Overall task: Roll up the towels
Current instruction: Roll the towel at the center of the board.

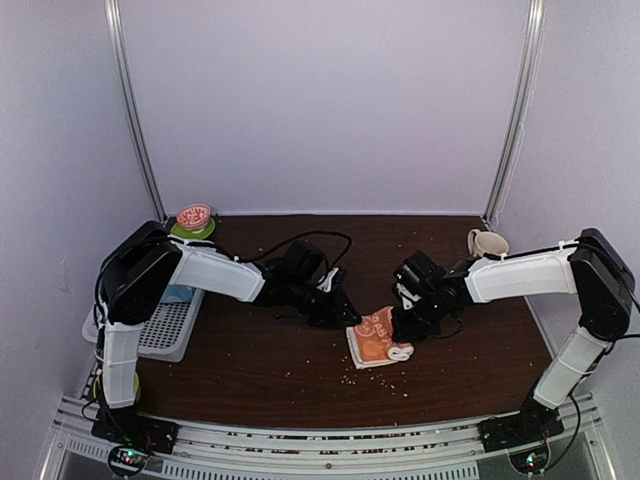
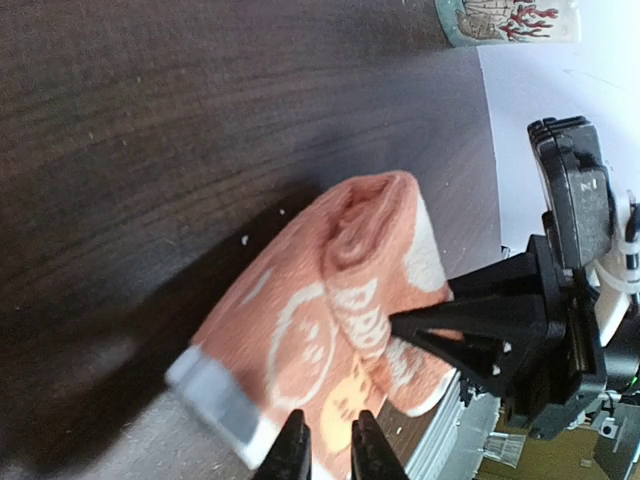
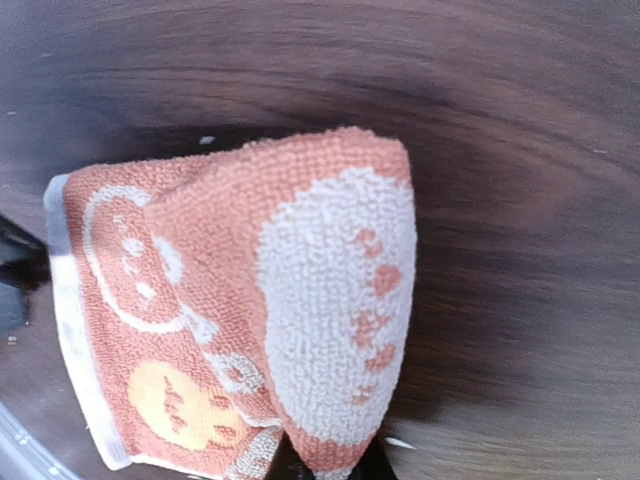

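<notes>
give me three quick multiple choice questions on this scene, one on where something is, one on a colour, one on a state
1. Where does the cup stand?
A. at the back right of the table
B. in the white basket
C. on the green plate

2. What is the main colour of the towel?
A. green
B. orange
C. black

3. What is the right claw doing?
A. held wide open over bare wood
B. shut on the cup
C. shut on the towel

Answers:
1 A, the cup sits near the back wall beside the right arm.
2 B, both wrist views show orange cloth with pale prints.
3 C, its tips pinch a raised fold of the towel.
</notes>
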`<act>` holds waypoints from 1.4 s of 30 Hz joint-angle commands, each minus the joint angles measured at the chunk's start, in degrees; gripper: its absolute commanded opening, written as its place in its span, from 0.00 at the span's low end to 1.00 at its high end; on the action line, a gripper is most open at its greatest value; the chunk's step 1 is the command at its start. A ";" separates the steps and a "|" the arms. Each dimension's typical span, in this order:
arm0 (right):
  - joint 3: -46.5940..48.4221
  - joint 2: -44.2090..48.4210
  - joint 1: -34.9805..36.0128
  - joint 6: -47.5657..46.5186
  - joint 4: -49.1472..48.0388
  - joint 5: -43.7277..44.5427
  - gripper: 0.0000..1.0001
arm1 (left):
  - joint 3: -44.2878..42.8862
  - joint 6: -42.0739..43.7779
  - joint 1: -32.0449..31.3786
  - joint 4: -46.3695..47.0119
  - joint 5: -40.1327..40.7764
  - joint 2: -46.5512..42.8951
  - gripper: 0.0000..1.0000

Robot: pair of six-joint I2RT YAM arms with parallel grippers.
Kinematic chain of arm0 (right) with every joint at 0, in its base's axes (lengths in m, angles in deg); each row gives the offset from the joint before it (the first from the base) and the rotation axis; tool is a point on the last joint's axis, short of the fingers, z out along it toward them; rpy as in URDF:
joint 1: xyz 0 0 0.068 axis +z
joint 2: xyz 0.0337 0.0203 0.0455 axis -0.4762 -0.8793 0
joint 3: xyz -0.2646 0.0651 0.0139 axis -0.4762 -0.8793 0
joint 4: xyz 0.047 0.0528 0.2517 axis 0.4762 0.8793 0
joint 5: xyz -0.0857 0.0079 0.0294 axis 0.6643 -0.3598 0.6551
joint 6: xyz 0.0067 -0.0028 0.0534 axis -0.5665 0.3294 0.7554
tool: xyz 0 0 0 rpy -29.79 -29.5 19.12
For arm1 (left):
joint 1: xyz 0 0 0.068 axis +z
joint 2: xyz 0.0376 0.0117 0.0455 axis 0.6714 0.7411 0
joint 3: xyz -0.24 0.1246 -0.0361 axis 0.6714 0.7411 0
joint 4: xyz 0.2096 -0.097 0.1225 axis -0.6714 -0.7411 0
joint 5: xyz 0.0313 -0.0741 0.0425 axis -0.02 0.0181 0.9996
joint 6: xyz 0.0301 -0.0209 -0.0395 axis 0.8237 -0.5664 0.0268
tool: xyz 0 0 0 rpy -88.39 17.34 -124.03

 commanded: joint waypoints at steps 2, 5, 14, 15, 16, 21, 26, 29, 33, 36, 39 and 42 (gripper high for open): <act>3.80 -1.91 0.64 -5.10 15.59 14.16 0.00 | -1.68 4.32 0.58 -3.01 2.94 -0.10 0.16; 5.67 -2.75 1.96 -4.53 17.41 17.07 0.00 | -3.08 3.59 0.54 -1.90 2.60 1.62 0.16; 8.14 -5.10 4.39 -3.32 19.58 21.14 0.00 | -4.49 3.86 -0.05 -1.49 2.29 -0.42 0.16; 8.15 -5.07 4.44 -3.18 19.55 21.20 0.00 | -5.04 3.95 -0.30 -1.54 2.21 -0.23 0.16; 8.08 -5.12 4.44 -3.06 19.46 21.25 0.00 | -5.92 4.04 -0.56 -1.81 2.09 0.17 0.16; 7.79 -5.42 4.55 -2.89 19.23 21.15 0.00 | -9.26 2.86 -1.49 -0.94 0.10 3.27 0.15; 7.54 -5.49 4.54 -2.94 18.93 21.17 0.00 | -10.88 2.87 -2.14 -2.16 0.67 5.06 0.13; 7.62 -5.52 4.52 -2.94 18.71 20.90 0.00 | -11.34 3.13 -2.14 -5.17 2.26 6.25 0.10; 7.53 -5.43 4.59 -2.93 18.56 21.04 0.00 | -12.05 4.93 -2.14 -9.35 4.75 7.01 0.09; 7.53 -5.43 4.56 -2.94 18.44 20.95 0.00 | -14.10 5.91 -2.14 -13.03 5.68 8.68 0.08; 7.73 -5.26 4.62 -2.88 18.61 20.96 0.00 | -15.04 6.03 -2.14 -14.35 6.57 10.20 0.06; 8.10 -5.21 4.76 -2.45 18.77 21.28 0.00 | -15.02 5.47 -2.30 -14.00 6.46 11.37 0.06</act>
